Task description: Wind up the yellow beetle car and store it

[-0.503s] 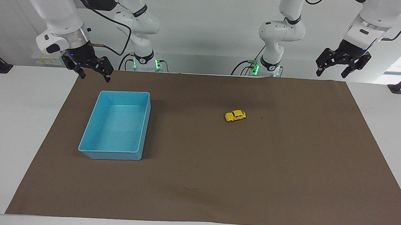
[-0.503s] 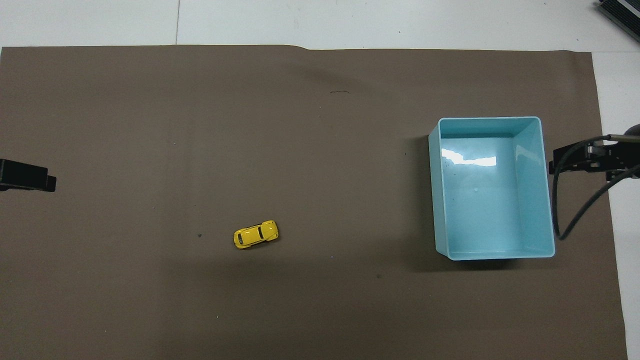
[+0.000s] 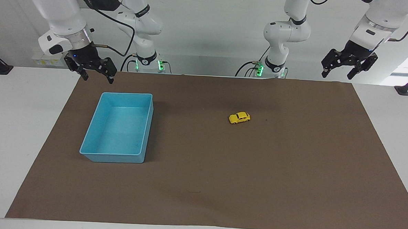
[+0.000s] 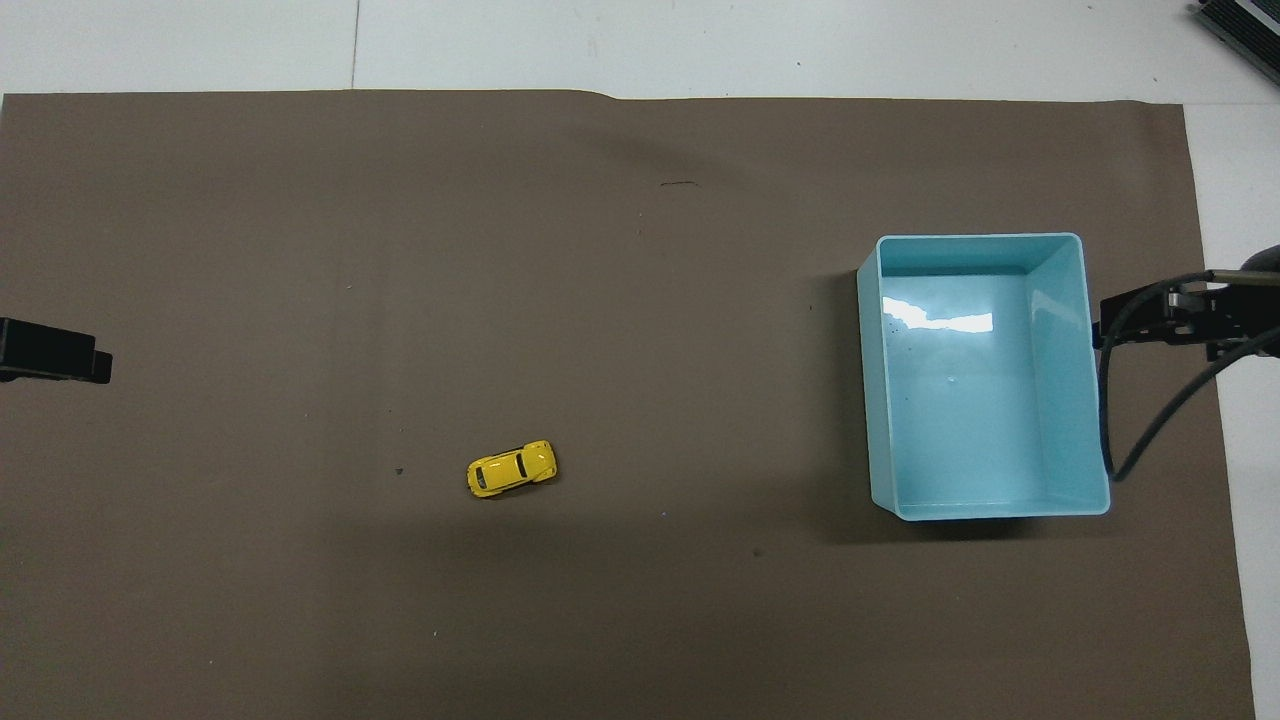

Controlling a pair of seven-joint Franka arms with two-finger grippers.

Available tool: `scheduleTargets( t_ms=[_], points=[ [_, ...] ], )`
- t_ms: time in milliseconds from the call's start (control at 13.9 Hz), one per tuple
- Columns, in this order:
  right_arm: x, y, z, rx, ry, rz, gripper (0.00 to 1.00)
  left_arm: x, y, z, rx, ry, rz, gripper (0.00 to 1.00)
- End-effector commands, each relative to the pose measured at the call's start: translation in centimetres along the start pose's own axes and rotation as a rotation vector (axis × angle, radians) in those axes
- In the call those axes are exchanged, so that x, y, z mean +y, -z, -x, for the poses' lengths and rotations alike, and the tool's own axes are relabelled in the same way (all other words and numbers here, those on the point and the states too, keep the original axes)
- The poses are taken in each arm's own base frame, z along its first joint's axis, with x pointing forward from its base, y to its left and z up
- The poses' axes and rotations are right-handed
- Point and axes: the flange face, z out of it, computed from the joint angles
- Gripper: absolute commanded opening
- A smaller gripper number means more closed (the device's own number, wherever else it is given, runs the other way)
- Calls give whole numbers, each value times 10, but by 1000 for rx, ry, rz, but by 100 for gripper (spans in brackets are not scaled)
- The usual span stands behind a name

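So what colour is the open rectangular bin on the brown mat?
The open rectangular plastic bin is light blue, clearest in the overhead view.

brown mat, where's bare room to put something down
Most of the brown mat is bare: the wide stretch between the blue bin and the yellow car, and everything farther from the robots than both. Nowhere is crowded.

I note a matt brown paper-like sheet (image 4: 640, 620) over the smooth white counter (image 3: 24, 127), a glossy light-blue plastic bin (image 4: 1095, 400) catching glare, and a shiny yellow beetle car (image 4: 511, 468).
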Motion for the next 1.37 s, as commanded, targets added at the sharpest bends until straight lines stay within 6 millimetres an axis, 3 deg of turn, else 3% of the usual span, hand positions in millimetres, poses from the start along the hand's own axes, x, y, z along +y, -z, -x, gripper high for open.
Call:
scheduleTargets(
  t_ms=[0,1295],
  points=[
    [1,1,-1,-3,20,-9,100,-3,6,3,-3,13,8,100],
    [-1,2,-1,-1,23,-26,100,-3,6,3,-3,13,8,100]
  ],
)
